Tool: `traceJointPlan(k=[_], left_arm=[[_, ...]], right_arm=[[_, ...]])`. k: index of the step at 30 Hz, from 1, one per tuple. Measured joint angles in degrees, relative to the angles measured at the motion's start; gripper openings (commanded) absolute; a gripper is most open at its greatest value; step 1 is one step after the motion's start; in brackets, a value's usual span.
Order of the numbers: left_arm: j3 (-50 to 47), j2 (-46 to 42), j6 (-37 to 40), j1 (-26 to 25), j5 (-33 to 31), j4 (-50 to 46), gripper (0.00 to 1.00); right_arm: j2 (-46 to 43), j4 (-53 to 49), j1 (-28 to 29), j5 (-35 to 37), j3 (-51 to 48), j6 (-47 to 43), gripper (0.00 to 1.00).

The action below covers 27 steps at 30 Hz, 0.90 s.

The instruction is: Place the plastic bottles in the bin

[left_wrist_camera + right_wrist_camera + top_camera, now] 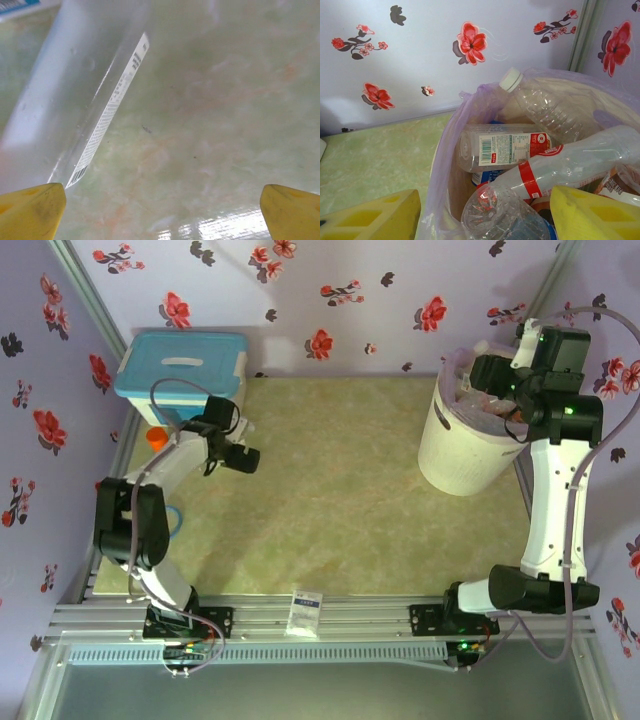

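right tool: yellow fingers spread wide above the mouth of the bin, pinching nothing; only their tips show, cropped by the lower edge.
left tool: spread wide, empty, low over the tabletop; fingers cropped to two yellow corners.
hard to make out: a blurred translucent body with a barcode strip, just beside one finger; bottle or box, cannot tell.
plastic bottles: clear, crumpled, piled crosswise inside the bin; one white cap, red label bands; lower ones buried.
bin: round, white, pale lilac liner, at the tabletop's far right near the wall.
arms: right arm reared up, wrist bent over the bin; left arm folded, reaching toward the blue-lidded box.
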Motion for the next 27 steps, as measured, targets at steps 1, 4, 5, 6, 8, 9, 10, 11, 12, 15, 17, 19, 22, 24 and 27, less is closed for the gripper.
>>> traceJointPlan(k=[1, 4, 5, 6, 8, 9, 10, 11, 12, 15, 17, 19, 22, 24, 27], left_arm=[[0.00, -1.14, -0.13, 0.26, -0.35, 0.17, 1.00], [0.00, -2.10, -0.37, 2.01, -2.16, 1.20, 1.00], [0.00, -1.70, -0.37, 2.84, -2.67, 1.66, 1.00], [0.02, -1.03, -0.37, 3.69, -3.10, 2.08, 1.00], [0.33, 1.18, -0.37, 5.33, -3.85, 2.69, 1.00], [0.57, 2.54, -0.37, 5.97, -4.11, 2.89, 1.00], [0.83, 3.98, -0.37, 6.45, -4.39, 3.08, 1.00], [0.94, 5.46, -0.37, 6.86, -4.66, 3.39, 1.00], [0.94, 6.47, -0.37, 7.10, -4.70, 3.58, 1.00], [1.25, 9.16, -0.33, 7.74, -5.44, 4.04, 1.00], [2.32, 9.92, -0.35, 8.20, -5.51, 4.55, 1.00], [3.08, 10.82, -0.35, 8.46, -5.51, 4.79, 1.00], [3.67, 11.67, -0.35, 8.59, -5.64, 5.66, 0.99], [3.69, 11.91, -0.35, 8.59, -5.25, 5.84, 0.98], [3.69, 12.68, -0.37, 8.59, -4.37, 5.62, 0.98]], right_arm=[[-0.07, 0.04, 0.00, -0.09, -0.11, 0.00, 0.70], [-0.39, 0.13, 0.00, -0.13, -0.61, 0.00, 0.70], [-0.55, 0.17, 0.00, -0.13, -0.74, 0.00, 0.70], [-0.63, 0.20, 0.00, -0.13, -0.79, 0.00, 0.70], [-0.92, 0.24, 0.00, -0.13, -0.79, 0.00, 0.70], [-1.05, 0.24, 0.00, -0.11, -0.79, -0.02, 0.70], [-1.22, 0.26, 0.00, -0.11, -0.79, 0.00, 0.70], [-1.44, 0.26, 0.00, -0.09, -0.79, -0.02, 0.70], [-1.68, 0.26, 0.00, -0.09, -0.79, -0.02, 0.70], [-2.43, 0.31, 0.00, -0.09, -0.81, -0.02, 0.70], [-2.86, 0.35, 0.00, -0.09, -0.81, -0.02, 0.70], [-3.15, 0.39, 0.00, -0.13, -0.81, 0.00, 0.70], [-3.56, 0.39, 0.00, -0.59, -0.85, 0.02, 0.70], [-3.87, 0.42, 0.00, -1.16, -0.87, 0.07, 0.70], [-4.42, 0.44, 0.00, -2.05, -0.90, 0.22, 0.70]])
